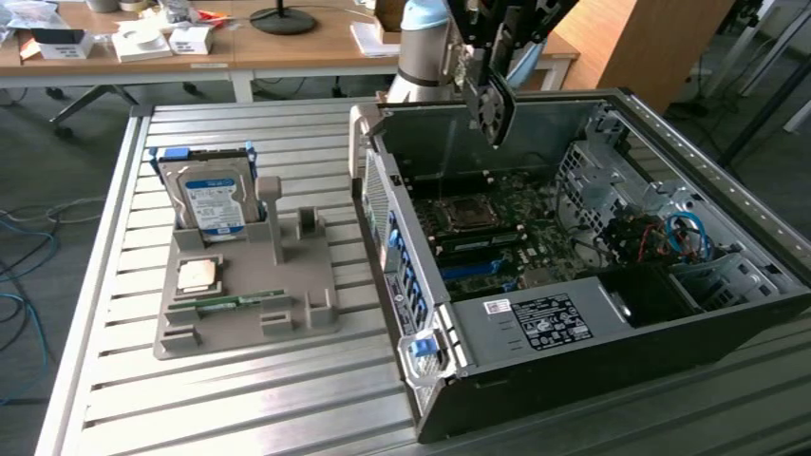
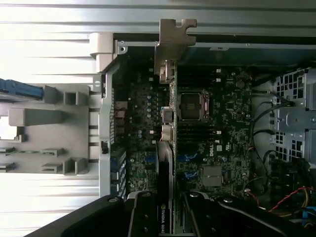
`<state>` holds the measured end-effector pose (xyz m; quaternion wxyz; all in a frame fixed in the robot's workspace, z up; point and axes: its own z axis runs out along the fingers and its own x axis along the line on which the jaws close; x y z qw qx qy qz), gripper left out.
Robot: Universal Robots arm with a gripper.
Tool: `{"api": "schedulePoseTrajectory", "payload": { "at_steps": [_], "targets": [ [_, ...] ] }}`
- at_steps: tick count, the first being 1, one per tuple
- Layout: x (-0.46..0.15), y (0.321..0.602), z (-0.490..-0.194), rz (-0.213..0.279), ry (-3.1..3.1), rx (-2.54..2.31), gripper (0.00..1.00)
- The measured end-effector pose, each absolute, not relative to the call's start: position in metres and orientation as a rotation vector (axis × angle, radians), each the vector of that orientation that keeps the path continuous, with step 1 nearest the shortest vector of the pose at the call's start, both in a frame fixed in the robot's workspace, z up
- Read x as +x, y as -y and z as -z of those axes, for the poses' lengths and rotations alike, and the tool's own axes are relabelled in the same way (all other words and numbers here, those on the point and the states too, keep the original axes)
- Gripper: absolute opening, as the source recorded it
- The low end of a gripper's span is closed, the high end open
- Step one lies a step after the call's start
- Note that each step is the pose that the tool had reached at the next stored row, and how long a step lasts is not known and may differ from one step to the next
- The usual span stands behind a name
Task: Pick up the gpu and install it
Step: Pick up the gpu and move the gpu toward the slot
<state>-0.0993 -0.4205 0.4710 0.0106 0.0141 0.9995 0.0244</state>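
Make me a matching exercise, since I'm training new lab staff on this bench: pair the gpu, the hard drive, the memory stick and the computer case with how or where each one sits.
Things:
1. gpu
2. hard drive
3. memory stick
4. computer case

States:
A. set on its long edge in the grey holder
B. side open, motherboard exposed
C. gripped by the pincer, above the open case
D. standing upright in the grey holder

Pairs: 1-C, 2-D, 3-A, 4-B
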Motion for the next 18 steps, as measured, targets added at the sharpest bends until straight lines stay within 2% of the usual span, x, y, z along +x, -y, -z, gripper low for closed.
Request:
{"api": "schedulePoseTrajectory", "payload": {
  "at_steps": [18],
  "targets": [
    [-0.041, 0.420, -0.471, -0.076, -3.119, 0.044, 0.26]
  ]
}}
